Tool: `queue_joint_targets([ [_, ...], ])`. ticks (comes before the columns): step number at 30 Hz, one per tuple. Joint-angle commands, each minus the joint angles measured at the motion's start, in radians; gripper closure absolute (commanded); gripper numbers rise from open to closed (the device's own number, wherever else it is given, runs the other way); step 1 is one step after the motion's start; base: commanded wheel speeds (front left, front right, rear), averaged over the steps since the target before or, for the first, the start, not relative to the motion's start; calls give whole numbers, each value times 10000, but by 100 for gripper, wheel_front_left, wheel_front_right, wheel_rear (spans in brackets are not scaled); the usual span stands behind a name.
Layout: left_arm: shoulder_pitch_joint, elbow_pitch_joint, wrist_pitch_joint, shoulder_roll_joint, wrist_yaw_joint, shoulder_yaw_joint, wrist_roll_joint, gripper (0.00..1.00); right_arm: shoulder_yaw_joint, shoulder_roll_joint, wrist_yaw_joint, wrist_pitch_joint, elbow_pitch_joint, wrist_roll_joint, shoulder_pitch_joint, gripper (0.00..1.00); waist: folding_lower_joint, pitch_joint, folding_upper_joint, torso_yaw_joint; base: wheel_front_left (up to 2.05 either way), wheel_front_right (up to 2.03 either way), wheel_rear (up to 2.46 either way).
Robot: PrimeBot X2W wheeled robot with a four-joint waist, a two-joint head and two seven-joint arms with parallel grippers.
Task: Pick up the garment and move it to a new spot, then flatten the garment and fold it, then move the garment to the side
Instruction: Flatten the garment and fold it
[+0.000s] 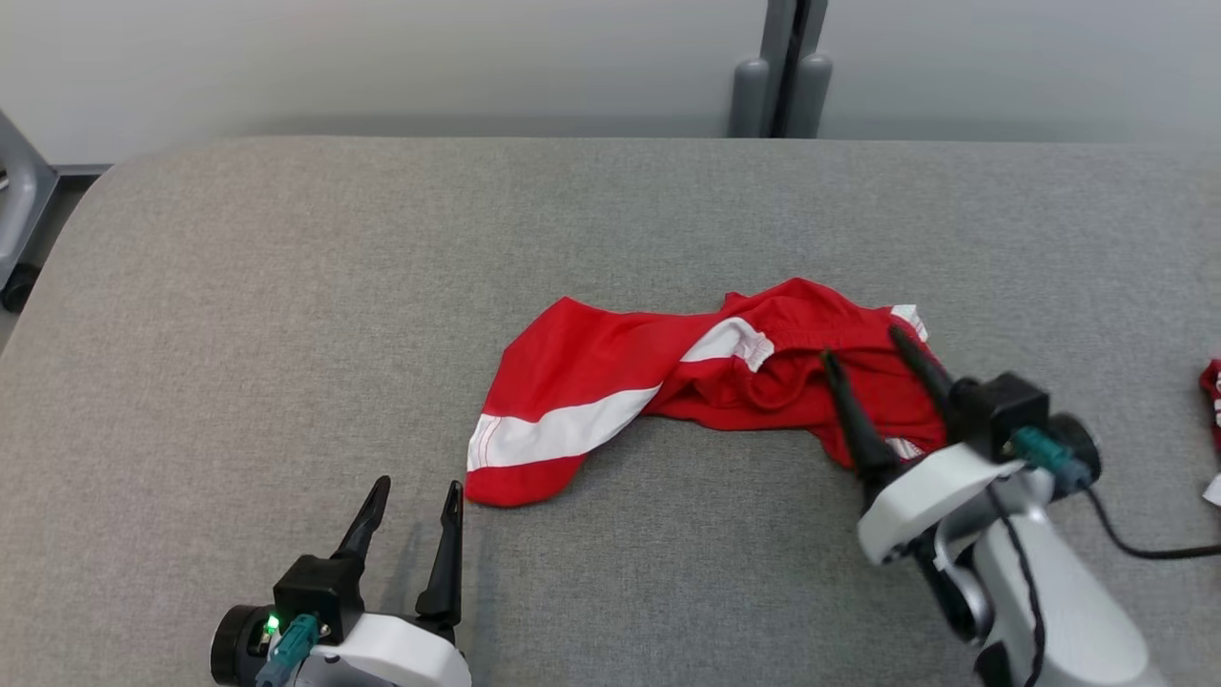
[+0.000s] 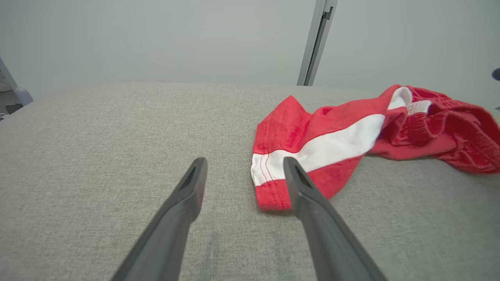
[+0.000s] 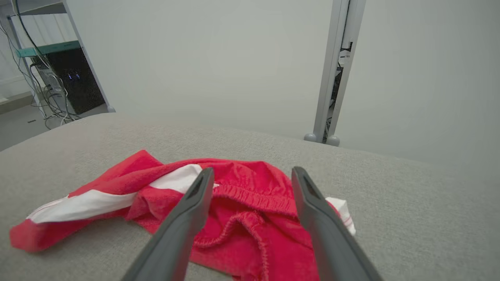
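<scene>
We see the red-and-white garment (image 1: 668, 382) lying crumpled mid-desk (image 1: 286, 286). Our right pincer (image 1: 862, 343) is over its waistband end, fingers spread wide and holding nothing. Our left pincer (image 1: 419, 487), also wide, sits just beside the leg hem. Another red cloth (image 1: 1211, 396) lies at the desk's right edge, and a grey post (image 1: 782, 76) stands behind.

In the head view the right gripper (image 1: 863, 343) covers part of the waistband end of the red shorts (image 1: 610, 382); whether it touches the cloth cannot be told. Right of the shorts, a red-and-white scrap (image 1: 1211, 401) is cut by the picture's edge, leaving too little to name. The left wrist view cuts off the shorts' waistband end, and the right wrist view cuts off their near edge.
</scene>
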Motion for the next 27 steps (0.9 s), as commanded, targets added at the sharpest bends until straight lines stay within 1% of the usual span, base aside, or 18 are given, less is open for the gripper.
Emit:
queue_joint_targets([
  [1,-34,-9,-12,44,-24,52,68,0,59,49,-3,-40,-47,126,125,0,0,-61,0,-62,0,0,0],
  [4,-13,-4,-12,45,-91,-14,91,0,413,254,-3,-39,115,446,443,0,0,-19,0,54,0,0,0],
  [8,-8,57,-12,44,-64,-126,49,0,674,434,-3,-41,467,1001,401,0,0,114,0,380,0,0,0],
  [14,82,125,-12,41,-66,-175,26,0,465,572,-3,-41,1087,1359,-17,0,0,327,0,962,0,0,0],
  [17,101,130,-12,42,-88,-147,50,0,280,578,-3,-42,1351,1532,-113,5,0,431,0,1160,0,0,0],
  [19,106,130,-12,39,-113,-125,62,0,167,588,-3,-42,1463,1558,-208,14,0,494,0,1233,0,0,0],
  [20,101,123,-12,41,-124,-122,64,0,100,588,-3,-42,1511,1564,-247,20,0,516,0,1256,0,0,0],
  [23,45,77,-12,41,-104,-121,54,0,28,595,-3,-42,1633,1451,-340,67,0,621,0,1274,0,0,0],
  [24,-12,65,-12,39,-81,-110,40,0,32,596,-2,-42,1657,1439,-387,92,0,665,0,1252,0,0,0],
  [25,-72,61,-12,42,-78,-103,43,0,56,600,-2,-42,1633,1488,-434,100,0,696,0,1218,0,0,0],
  [27,-131,72,-12,41,-87,-86,61,0,111,599,-2,-40,1508,1655,-464,100,0,688,0,1097,0,0,0],
])
